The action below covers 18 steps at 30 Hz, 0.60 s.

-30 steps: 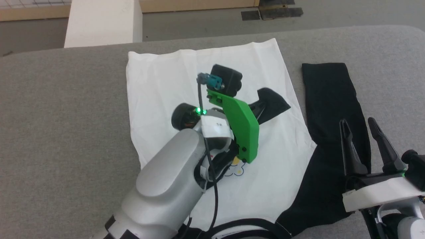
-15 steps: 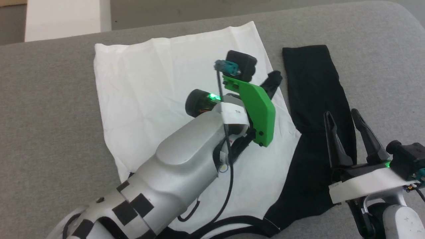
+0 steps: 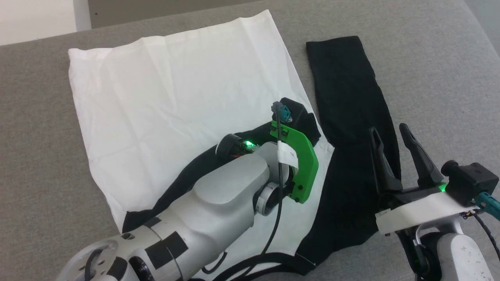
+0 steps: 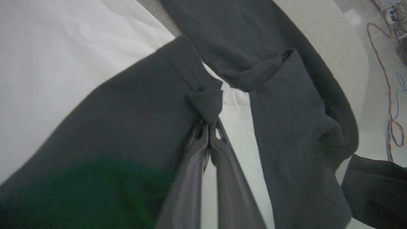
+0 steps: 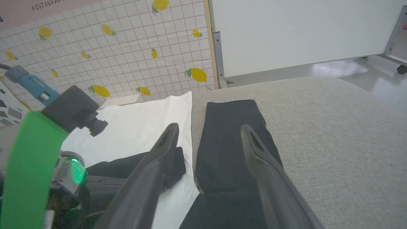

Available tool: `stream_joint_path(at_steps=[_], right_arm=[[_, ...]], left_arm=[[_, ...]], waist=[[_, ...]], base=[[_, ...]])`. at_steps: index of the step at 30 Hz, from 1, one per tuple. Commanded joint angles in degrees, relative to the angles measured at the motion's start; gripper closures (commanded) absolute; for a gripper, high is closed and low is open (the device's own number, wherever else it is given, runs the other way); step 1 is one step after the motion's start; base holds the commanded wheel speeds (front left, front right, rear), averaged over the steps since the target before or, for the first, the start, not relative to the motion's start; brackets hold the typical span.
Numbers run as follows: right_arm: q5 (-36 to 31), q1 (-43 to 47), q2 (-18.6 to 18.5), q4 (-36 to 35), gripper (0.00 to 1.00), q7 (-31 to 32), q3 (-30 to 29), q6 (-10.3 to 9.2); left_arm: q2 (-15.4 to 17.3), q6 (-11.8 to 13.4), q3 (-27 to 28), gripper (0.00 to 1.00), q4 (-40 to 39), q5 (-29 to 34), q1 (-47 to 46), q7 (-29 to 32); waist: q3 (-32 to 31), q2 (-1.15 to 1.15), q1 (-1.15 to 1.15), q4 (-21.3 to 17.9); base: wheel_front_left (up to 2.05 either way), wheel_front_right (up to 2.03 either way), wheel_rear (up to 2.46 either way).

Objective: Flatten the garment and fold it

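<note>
The garment (image 3: 175,97) lies on the grey table (image 3: 429,58), its white body spread flat from the upper left of the head view down to the centre, hem toward the top edge. One black sleeve, the flat sleeve (image 3: 343,86), runs straight up the frame right of centre, just beside the body's edge; laid out like that it is ready to be turned in. The folded sleeve (image 4: 127,127) crosses the white body diagonally in the lower middle of the head view. The left wrist view shows why: the left gripper (image 4: 208,127) is pinched tight on its cuff, fabric bunched over the fingertips, so the sleeve is being carried inward over the chest (the first fold, I judge, with flattening largely done). Gripping at the cuff lets the whole sleeve trail along without dragging the body. The right gripper (image 3: 389,129) hangs at the lower right of the head view, fingers spread wide with nothing between them, above the flat sleeve's shoulder end, probably waiting to fold that side. The risk I see is the cuff landing crumpled on release, since it sits curled in the grip.
</note>
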Motion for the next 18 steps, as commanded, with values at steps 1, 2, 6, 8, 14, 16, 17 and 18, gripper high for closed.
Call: stream_joint_path(at_steps=[1, 2, 6, 8, 14, 16, 17, 18], right_arm=[[0.44, -0.87, 0.12, 0.40, 0.00, -0.65, 0.25, -0.09], [0.44, -0.94, 0.12, 0.58, 0.00, -0.69, 0.25, -0.09], [0.06, -0.89, 0.12, 0.91, 0.00, -0.54, -0.34, -0.09], [-0.46, -0.76, 0.12, 0.83, 0.00, -0.25, -0.88, -0.09], [-1.82, 0.49, -0.16, -0.32, 0.00, 0.93, -3.47, -0.09], [-2.20, 0.94, -0.35, -0.84, 0.00, 1.46, -4.33, -0.09], [-2.32, 1.09, -0.40, -1.04, 0.00, 1.67, -4.78, -0.09], [-2.50, 1.22, -0.52, -1.26, 0.00, 2.00, -5.24, -0.09]], left_arm=[[-0.08, -0.63, -0.42, 0.24, 0.07, -1.30, 0.18, 0.21], [-0.08, -0.78, -0.64, 0.00, 0.02, -1.78, 0.27, 0.21], [-0.08, -1.15, -1.20, 0.00, -0.82, -3.74, -0.29, -0.70], [-0.08, -1.39, -0.57, 0.00, -1.63, -5.09, -1.05, -2.77], [-0.08, -1.83, 3.09, 0.00, -3.29, -6.43, -3.55, -13.94], [0.02, -1.56, 5.00, 0.00, -2.89, -5.62, -3.82, -19.21], [0.43, -1.52, 5.53, 0.00, -2.75, -4.91, -3.91, -21.44], [1.32, -1.32, 6.35, 0.00, -2.70, -4.12, -3.77, -24.33]], waist=[[0.20, 0.42, 0.00, -0.48], [0.08, 0.42, 0.00, -0.50], [-0.94, 0.42, 0.00, 0.34], [-1.68, 0.42, 0.00, 1.23], [-4.72, 0.42, 0.00, 5.31], [-5.61, 0.42, 0.00, 6.71], [-6.04, 0.42, 0.00, 7.34], [-6.51, 0.42, 0.00, 8.02]], base=[[0.00, 0.00, 0.00], [0.00, 0.00, 0.00], [0.00, 0.00, 0.00], [0.00, 0.00, 0.00], [0.00, 0.00, 0.00], [0.00, 0.00, 0.00], [0.00, 0.00, 0.00], [0.00, 0.00, 0.00]])
